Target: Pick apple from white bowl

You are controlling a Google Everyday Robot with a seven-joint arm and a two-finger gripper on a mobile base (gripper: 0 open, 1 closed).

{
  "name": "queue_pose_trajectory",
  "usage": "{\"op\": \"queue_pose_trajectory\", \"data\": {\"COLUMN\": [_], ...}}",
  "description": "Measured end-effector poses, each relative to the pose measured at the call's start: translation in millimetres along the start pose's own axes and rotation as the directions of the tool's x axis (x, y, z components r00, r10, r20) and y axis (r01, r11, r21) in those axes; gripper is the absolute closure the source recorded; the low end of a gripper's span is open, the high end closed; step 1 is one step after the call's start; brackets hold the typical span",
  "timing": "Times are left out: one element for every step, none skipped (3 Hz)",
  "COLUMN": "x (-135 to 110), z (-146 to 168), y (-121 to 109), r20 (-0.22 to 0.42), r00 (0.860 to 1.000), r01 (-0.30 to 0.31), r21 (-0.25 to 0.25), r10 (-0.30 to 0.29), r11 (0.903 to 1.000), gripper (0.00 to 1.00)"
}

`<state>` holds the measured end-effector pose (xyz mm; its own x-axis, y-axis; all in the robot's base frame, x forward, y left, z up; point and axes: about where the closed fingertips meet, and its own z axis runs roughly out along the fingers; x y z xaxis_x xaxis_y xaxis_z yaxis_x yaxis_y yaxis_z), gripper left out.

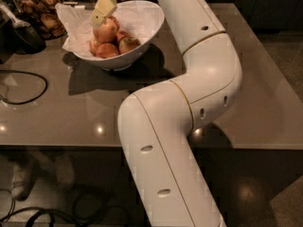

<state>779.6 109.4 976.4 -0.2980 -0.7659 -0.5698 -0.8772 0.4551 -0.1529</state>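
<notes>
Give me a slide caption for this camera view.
Gripper at the topmost apple in the white bowl on the table.

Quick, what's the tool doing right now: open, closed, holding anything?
The tool is over the apple in the bowl; whether it is open, closed or holding cannot be told.

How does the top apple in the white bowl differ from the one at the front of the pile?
The top apple sits highest on the pile, with the tool right at its upper left; the front apple lies lower, by the near wall of the white bowl, away from the tool. The top apple looks larger, the front apple smaller. Both are round and reddish.
</notes>
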Motion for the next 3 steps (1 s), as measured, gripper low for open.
{"op": "queue_pose_trajectory", "data": {"x": [13.5, 19.1, 23.2], "z": [9.1, 13.9, 16.7], "y": [1.9, 4.0, 5.5], "r20": [-0.048, -0.074, -0.089], "r00": [0.995, 0.988, 0.982], "r01": [-0.083, -0.136, -0.17], "r21": [-0.015, -0.019, -0.024], "r10": [0.082, 0.134, 0.167], "r11": [0.9965, 0.9906, 0.9852], "gripper": [0.18, 0.23, 0.19]}}
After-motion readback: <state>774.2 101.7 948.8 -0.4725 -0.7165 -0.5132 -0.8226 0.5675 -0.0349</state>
